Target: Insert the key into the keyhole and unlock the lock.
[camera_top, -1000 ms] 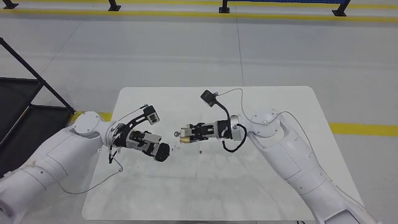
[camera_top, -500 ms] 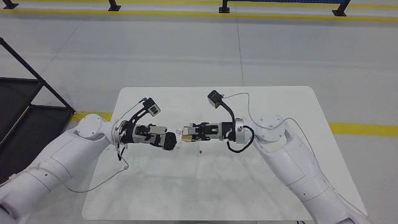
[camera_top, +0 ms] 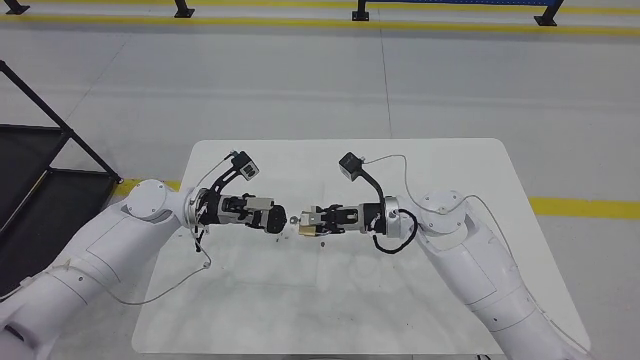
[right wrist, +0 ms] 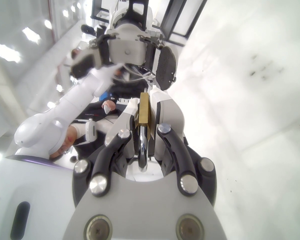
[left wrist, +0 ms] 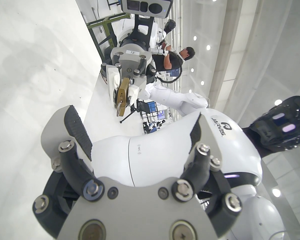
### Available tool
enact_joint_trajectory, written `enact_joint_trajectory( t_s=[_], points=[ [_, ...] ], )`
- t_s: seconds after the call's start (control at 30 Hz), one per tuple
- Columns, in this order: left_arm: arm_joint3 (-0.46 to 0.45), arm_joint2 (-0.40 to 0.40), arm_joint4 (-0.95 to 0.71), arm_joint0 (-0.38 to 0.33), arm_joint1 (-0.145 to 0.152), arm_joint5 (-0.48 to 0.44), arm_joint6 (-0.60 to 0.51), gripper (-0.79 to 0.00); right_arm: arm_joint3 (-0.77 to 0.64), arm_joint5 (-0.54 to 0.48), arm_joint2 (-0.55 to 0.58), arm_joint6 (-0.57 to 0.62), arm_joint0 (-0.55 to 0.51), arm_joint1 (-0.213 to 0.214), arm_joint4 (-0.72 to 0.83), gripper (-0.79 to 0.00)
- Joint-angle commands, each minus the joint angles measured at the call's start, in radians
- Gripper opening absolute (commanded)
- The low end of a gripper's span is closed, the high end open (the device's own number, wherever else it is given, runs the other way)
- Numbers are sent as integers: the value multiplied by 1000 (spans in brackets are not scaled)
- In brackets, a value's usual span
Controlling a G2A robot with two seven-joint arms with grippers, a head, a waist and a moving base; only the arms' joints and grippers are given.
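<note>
Edged in over last second: left gripper (camera_top: pixel 277 222) slightly toward lock near middle of table (camera_top: pixel 450 165), now just beside lock (camera_top: pixel 301 225). Right gripper (camera_top: pixel 306 223) shifted slightly toward robot-side edge. Left fingers spread wide, nothing between. Right clamped on brass lock body, shackle back toward wrist, other end facing left gripper. Small brown speck (camera_top: pixel 325 239) on table near lock.

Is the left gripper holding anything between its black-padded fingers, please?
No, the left gripper is open, with nothing between its pads.
</note>
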Motion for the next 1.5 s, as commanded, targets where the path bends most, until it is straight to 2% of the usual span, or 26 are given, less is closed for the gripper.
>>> enact_joint_trajectory(
  t_s=[0.0,0.13,0.37,0.43,0.47,0.53,0.63,0.8,1.17,1.47],
  points=[
    [-15,-2,16,4,-2,6,12,0,0,0,0,0,0,0,0,-785],
    [-30,-13,24,18,-9,-5,-32,0,0,0,0,0,0,0,0,-785],
    [11,-24,31,17,-31,-10,-83,0,0,0,0,0,0,0,0,-785],
    [21,-29,45,14,-38,-13,-80,-172,0,0,0,0,0,0,0,-785],
    [20,-32,50,14,-42,-19,-74,-394,0,0,0,0,0,0,0,-785],
    [25,-40,56,17,-47,-19,-74,-394,0,0,0,0,0,0,0,-785],
    [28,-53,97,17,-53,-31,-61,-440,0,0,0,0,0,0,0,-785],
    [33,-65,133,26,-64,-43,-49,-551,0,0,0,0,0,0,0,-785],
    [36,-98,164,39,-85,-43,-50,-619,0,0,0,0,0,0,0,-785],
    [36,-123,167,52,-101,-38,-55,-643,0,0,0,0,0,0,0,-785]
  ],
)
